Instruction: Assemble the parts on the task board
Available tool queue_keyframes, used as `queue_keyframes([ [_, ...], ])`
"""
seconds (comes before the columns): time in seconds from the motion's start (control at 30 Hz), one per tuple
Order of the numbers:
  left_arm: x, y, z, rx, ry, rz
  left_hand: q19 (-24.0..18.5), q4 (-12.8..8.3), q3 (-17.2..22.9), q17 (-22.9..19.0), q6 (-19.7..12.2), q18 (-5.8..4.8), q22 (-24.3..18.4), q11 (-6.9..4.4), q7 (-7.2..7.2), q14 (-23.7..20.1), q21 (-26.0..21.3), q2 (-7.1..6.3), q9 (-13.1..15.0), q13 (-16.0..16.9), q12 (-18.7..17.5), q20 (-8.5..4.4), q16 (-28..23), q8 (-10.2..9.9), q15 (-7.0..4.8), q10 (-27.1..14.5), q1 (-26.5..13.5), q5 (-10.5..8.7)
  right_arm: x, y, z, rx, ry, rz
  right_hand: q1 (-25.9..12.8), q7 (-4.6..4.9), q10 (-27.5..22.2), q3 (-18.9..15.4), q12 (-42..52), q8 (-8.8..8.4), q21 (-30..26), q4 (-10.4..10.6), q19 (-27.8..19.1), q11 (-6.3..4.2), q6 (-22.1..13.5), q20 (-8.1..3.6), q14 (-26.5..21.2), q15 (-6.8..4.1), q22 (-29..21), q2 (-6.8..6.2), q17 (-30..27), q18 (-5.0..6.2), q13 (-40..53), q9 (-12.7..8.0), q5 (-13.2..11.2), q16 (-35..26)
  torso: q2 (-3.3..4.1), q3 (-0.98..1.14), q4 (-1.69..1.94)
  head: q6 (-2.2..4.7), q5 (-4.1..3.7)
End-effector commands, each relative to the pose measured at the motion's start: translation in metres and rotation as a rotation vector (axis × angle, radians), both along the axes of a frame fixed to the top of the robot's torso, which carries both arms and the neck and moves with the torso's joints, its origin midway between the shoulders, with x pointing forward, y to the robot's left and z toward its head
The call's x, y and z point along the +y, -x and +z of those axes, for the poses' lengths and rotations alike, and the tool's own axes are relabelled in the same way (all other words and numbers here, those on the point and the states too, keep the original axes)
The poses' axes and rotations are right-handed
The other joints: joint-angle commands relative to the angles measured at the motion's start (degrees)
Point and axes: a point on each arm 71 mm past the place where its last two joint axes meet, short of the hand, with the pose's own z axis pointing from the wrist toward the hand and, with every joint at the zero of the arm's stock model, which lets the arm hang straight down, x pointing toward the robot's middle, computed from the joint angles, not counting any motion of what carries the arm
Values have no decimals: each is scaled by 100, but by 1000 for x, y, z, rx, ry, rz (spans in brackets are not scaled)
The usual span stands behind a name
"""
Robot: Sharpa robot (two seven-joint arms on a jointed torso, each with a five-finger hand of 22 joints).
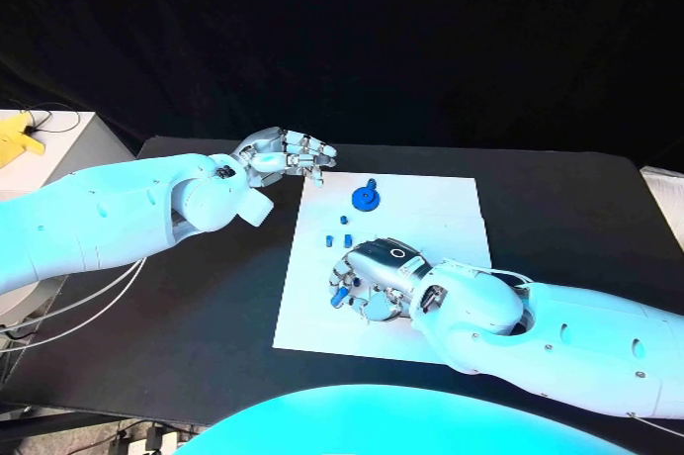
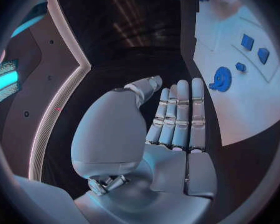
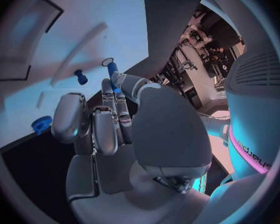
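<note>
Now | left hand empty, fingers straight, beside task board | right hand pinching blue part over board

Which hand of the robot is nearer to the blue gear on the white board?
Left. The left hand hovers just beyond the task board's far left corner, close to the blue gear. The right hand is over the board's near part, farther away.

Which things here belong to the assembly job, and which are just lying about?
Job: task board; blue gear; small blue blocks; blue peg that the right hand holds; left hand, holding nothing.

Lying about: yellow object and white box beyond the table's edge.
</note>
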Motion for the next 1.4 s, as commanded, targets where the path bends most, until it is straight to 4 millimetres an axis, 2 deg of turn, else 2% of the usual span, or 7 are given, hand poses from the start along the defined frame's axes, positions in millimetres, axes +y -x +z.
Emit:
queue_keyframes([
  [0.03,-2,1,1,2,16,-16,46,2,-42,-5,15,73,-8,29,10,49,-17,23,-5,-9,-22,1,-20,-23,-7,20,33,17,0,1,-4,-9,69,16,2,11,281,33,1,41,-27,-6,34,-224,32,-5,165,-34,294,66,3,-76,12,156,18,-32,0,0,-1,1,3],
  [0.9,-2,1,1,6,15,-19,48,9,-47,-5,15,73,-12,30,10,51,-23,24,-6,-14,-25,2,-25,-24,-5,21,25,16,8,5,-10,-24,85,25,-38,13,290,57,-29,56,-43,-48,27,-222,21,-3,164,-32,296,67,-10,-74,26,185,-54,-43,0,-7,2,1,-9],
  [0.97,-2,1,1,6,15,-19,48,9,-47,-5,15,73,-12,30,10,51,-23,24,-6,-14,-25,2,-25,-24,-5,21,25,16,9,5,-11,-11,78,37,-89,64,168,73,-138,6,-75,-97,13,-173,-106,14,169,3,295,74,5,-74,13,191,-119,-37,0,-8,3,1,-9],
  [1.03,-2,1,1,6,15,-19,48,9,-47,-5,15,73,-12,30,10,51,-23,24,-6,-14,-25,2,-25,-24,-5,21,25,16,10,6,-13,1,76,49,-116,110,87,51,-204,-84,-196,-164,-26,-129,-261,41,143,40,254,33,-73,-57,11,170,-128,-84,1,-8,4,1,-7],
  [1.17,-2,1,1,7,14,-18,49,16,-53,-4,15,72,-17,32,11,52,-31,26,-7,-20,-30,4,-30,-27,-4,20,16,16,11,7,-14,19,74,63,-169,134,-46,-23,-275,-166,-358,-290,-96,-80,-354,85,84,87,211,-55,-169,-32,6,149,-202,-141,2,-7,6,1,-9],
  [1.4,-1,1,1,8,14,-18,49,16,-53,-4,15,72,-17,32,11,52,-31,26,-7,-20,-30,4,-30,-27,-4,20,16,16,10,7,-15,25,68,63,-290,157,-293,-73,-359,-287,-568,-350,-179,-14,-494,138,13,144,150,-175,-271,1,-36,108,-191,-194,-2,-4,-2,1,-2],
])
